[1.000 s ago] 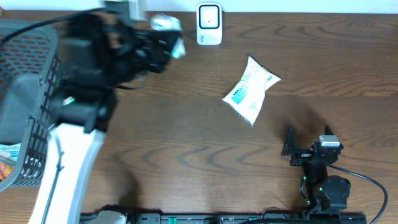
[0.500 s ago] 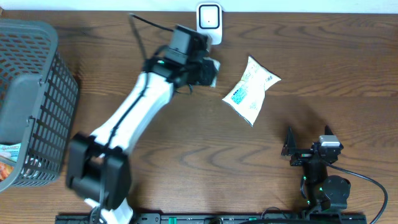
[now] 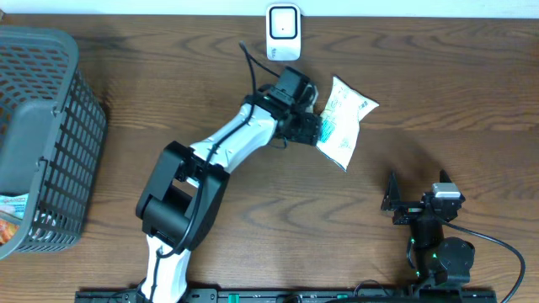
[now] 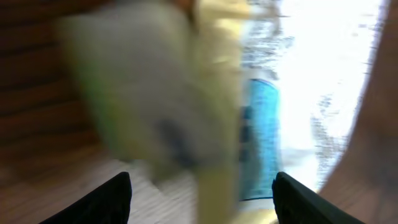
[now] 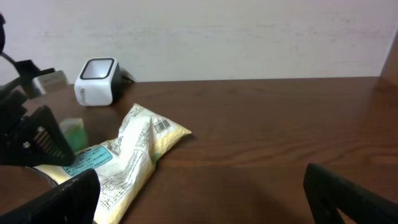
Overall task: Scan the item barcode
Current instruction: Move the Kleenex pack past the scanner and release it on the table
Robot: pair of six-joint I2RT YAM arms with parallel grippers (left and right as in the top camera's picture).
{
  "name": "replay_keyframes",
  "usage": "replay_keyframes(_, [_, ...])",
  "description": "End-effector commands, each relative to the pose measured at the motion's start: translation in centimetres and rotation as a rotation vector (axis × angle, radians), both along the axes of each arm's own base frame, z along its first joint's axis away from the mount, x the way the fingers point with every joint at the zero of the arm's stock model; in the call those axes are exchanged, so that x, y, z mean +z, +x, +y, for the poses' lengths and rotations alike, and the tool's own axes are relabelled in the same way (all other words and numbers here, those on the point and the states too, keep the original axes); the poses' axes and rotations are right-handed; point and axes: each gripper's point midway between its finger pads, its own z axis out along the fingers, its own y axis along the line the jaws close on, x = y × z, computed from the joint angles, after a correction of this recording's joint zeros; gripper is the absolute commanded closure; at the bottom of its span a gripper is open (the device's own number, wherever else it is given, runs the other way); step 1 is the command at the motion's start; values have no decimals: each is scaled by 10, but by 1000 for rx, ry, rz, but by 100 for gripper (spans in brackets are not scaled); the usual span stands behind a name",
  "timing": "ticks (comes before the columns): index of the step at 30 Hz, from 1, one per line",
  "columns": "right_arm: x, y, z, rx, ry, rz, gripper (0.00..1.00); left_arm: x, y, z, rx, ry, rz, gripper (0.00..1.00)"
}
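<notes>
My left end effector (image 3: 310, 128) gapes, released, at the edge of the white, blue-labelled snack packet (image 3: 347, 116): release step for another small packet, I reckon, so next I clamp it and show its barcode to the white box scanner (image 3: 284, 32).

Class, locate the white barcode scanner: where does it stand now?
In the overhead view, the scanner stands at the far edge of the table, mid-width, just beyond the white packet.

Dark wood-grain table (image 3: 337, 227) against a seemingly pale wall (image 5: 249, 31)
</notes>
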Motion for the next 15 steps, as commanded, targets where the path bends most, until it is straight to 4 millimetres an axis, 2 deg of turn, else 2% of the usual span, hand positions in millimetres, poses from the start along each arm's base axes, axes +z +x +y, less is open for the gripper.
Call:
replay_keyframes(1, [-1,0,-2,-8,10,4,1,7,-10,-22,-23,-26,-11,27])
replay_keyframes(5, [-1,0,-2,-8,10,4,1,13,-23,-44,-54,-49,-23,27])
replay_keyframes(8, [-1,0,-2,-8,10,4,1,24,-28,-51,-75,-69,-35,28])
replay_keyframes(12, [-1,0,-2,-8,10,4,1,82,-38,-70,-149,-232,-60,28])
replay_keyframes(15, [-1,0,-2,-8,10,4,1,129,-38,-70,-165,-300,-145,28])
